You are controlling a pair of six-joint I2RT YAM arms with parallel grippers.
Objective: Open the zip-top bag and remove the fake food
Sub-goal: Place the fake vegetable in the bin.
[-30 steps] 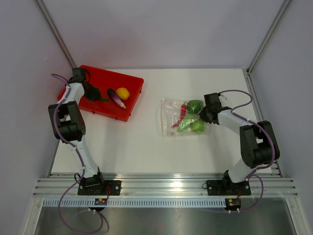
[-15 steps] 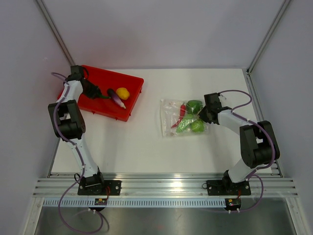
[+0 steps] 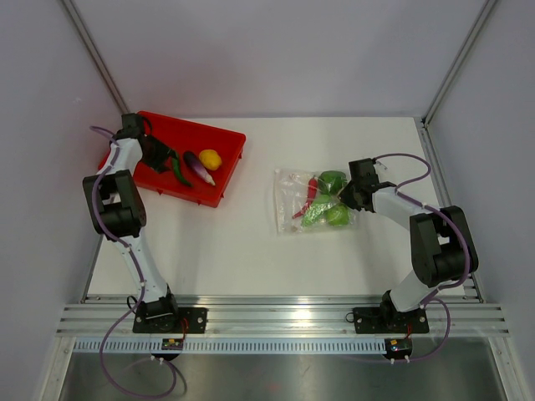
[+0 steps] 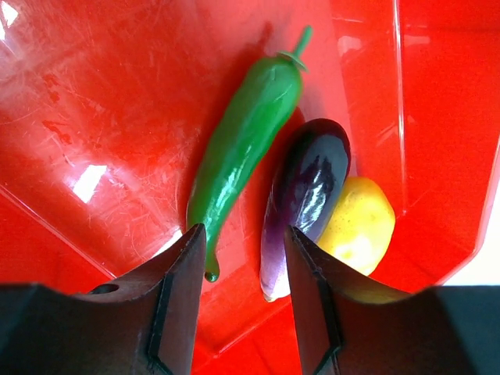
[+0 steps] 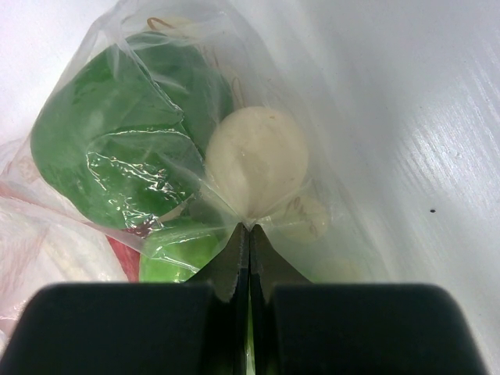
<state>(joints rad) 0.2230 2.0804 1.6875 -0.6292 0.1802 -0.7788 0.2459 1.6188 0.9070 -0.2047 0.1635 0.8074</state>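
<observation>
The clear zip-top bag (image 3: pixel 290 198) lies right of the table's centre. It holds green pieces (image 3: pixel 333 180), a red piece (image 3: pixel 313 185) and, in the right wrist view, a round white piece (image 5: pixel 256 160). My right gripper (image 3: pixel 349 199) is shut on the bag's plastic (image 5: pixel 336 156) at its right edge, jaws pinched together (image 5: pixel 248 228). My left gripper (image 3: pixel 163 159) is open and empty (image 4: pixel 244 234) over the red tray (image 3: pixel 221 138). In the tray lie a long green pepper (image 4: pixel 246 133), a purple eggplant (image 4: pixel 308 187) and a round yellow fruit (image 4: pixel 359 226).
The red tray's wall (image 4: pixel 437 117) rises just beyond the three pieces in the left wrist view. White tabletop (image 3: pixel 251 251) lies between tray and bag. Enclosure posts (image 3: pixel 456 63) and walls stand at the back and sides.
The green pepper now lies in full view in the tray beside the eggplant, free of the left gripper. The right gripper and bag have not moved.
</observation>
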